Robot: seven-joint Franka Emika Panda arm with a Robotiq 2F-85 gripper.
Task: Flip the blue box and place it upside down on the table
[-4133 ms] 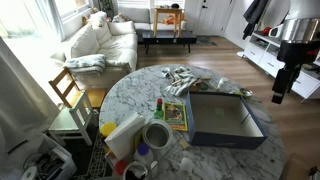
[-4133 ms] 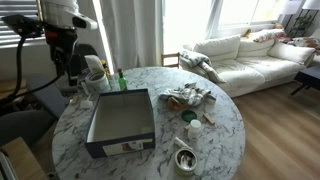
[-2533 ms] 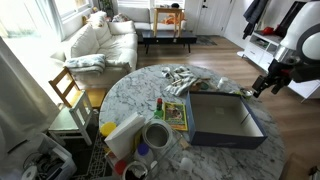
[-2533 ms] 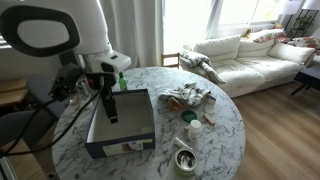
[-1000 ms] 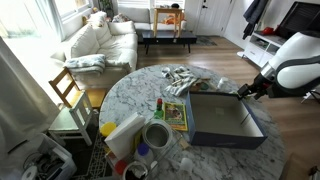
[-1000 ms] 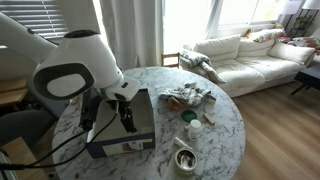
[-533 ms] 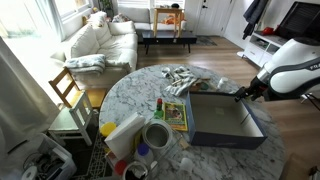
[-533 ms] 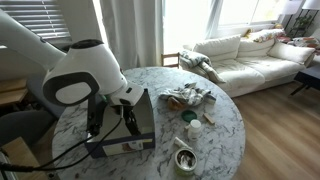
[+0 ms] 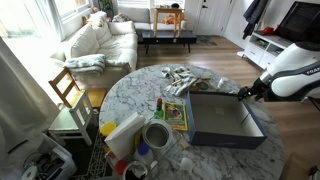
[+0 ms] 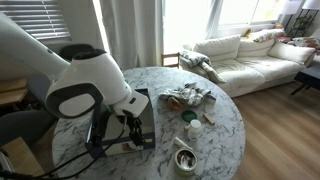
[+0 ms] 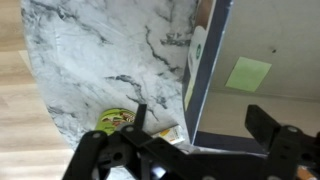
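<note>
The blue box [image 9: 225, 120] lies open face up on the round marble table [image 9: 130, 90]. Its paler inside shows. My gripper [image 9: 243, 93] is at the box's far corner in an exterior view. In another exterior view my arm hides most of the box [image 10: 146, 103], with the gripper [image 10: 134, 128] low over it. In the wrist view the gripper [image 11: 200, 125] is open. One finger is outside the dark blue box wall [image 11: 205, 70] over the table [image 11: 100, 40]. The other finger is over the box's inside, which bears a green label [image 11: 248, 73].
A colourful booklet [image 9: 176, 114] lies beside the box. A white cup [image 9: 156, 135], a small green bottle [image 9: 162, 103] and a crumpled cloth [image 9: 185, 78] are on the table. A wooden chair [image 9: 68, 90] and a sofa [image 9: 100, 40] stand beyond it.
My arm has come down from above and beside the table to the box's edge. In the last half second it kept moving. The box has not moved.
</note>
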